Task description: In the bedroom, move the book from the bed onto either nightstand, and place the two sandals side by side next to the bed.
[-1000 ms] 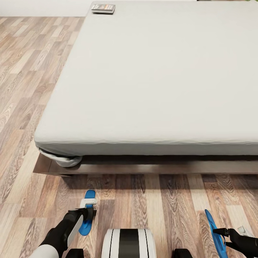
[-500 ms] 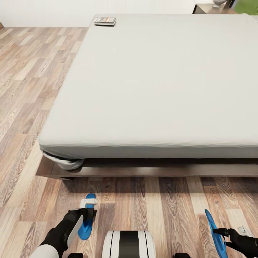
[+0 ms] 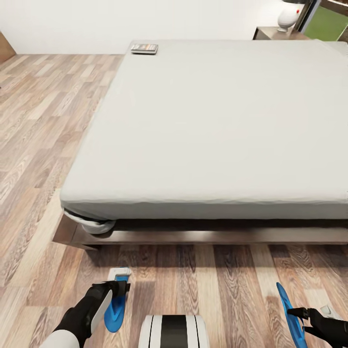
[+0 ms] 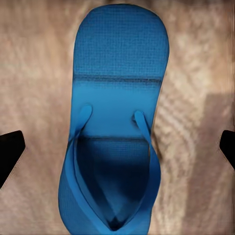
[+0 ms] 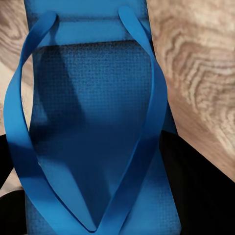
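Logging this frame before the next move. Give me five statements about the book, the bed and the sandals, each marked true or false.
1. The book lies on the bed near its far left corner. True.
2. Both sandals are on the mattress. False: the left sandal and the right sandal are down over the wood floor.
3. The left claw is over the left sandal with its fingers spread wide. True.
4. The sandals lie side by side, touching. False: they are far apart, at either side of the robot's base.
5. The book is on a nightstand. False: it is on the bed.
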### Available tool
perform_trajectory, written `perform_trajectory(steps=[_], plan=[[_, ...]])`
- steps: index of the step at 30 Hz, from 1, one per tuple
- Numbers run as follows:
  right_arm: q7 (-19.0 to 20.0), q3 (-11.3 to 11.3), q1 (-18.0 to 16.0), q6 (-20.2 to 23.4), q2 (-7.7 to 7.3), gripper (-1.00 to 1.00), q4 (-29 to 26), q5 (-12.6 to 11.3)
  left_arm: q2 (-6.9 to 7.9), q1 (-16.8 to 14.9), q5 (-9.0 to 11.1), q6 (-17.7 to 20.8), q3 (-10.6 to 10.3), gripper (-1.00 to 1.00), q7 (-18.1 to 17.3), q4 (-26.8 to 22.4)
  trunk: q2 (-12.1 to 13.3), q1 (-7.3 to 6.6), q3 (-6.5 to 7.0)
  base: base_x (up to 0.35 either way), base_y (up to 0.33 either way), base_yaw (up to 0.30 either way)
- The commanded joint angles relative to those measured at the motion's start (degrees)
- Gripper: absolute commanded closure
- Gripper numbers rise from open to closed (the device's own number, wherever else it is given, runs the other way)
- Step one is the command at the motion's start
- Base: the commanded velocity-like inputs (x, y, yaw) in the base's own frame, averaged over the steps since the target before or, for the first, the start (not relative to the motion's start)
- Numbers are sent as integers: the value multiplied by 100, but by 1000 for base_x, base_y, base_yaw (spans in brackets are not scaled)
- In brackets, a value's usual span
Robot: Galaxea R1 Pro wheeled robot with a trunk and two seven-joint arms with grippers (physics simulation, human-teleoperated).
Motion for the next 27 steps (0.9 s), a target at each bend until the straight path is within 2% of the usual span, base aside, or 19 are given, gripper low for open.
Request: perform_trajectory(steps=[1,11,13,15,16,17,19,20,21,22,24,27], plan=[[12,-17,-2,30,2,100,-1,26,9,-1,60,26,-40,-100,54,-10,0,-3,19,0,0,0],[13,-17,-2,30,2,100,-1,28,16,0,68,34,-34,-100,25,-9,14,-29,241,0,0,0],[13,-17,-2,30,2,100,-1,30,31,-1,84,41,-34,-100,-42,-12,14,-29,241,0,0,0],[8,-17,-2,30,2,100,-1,31,154,-1,125,48,-33,-100,-422,-16,14,-29,241,0,0,0],[6,-17,-2,30,2,100,-1,31,311,-1,223,50,-29,-100,-1055,-17,14,-29,241,0,0,0],[6,-17,-2,30,2,100,-1,31,363,-1,261,50,-28,-100,-1318,-17,14,-29,241,0,0,0],[-9,-17,-2,28,2,100,-1,33,626,-1,382,50,-16,-100,-2482,-18,14,-29,241,0,0,0],[-23,-17,-2,23,2,100,-1,39,833,0,427,45,-12,-100,-3298,-18,14,-29,241,0,0,0],[-32,-17,-2,14,2,100,-1,48,935,1,443,41,-10,-100,-3733,-16,14,-29,241,0,0,0],[-40,-17,-2,-5,2,100,-1,58,1003,1,457,39,-9,-100,-4047,-14,14,-29,241,0,0,0],[-53,-17,-2,-174,-3,100,-24,84,1093,0,478,36,1,-100,-4462,-12,14,-29,241,0,0,0],[-243,-11,-2,-730,0,100,-345,187,1132,-1,500,35,3,-100,-4646,-17,14,-29,241,0,0,0]])
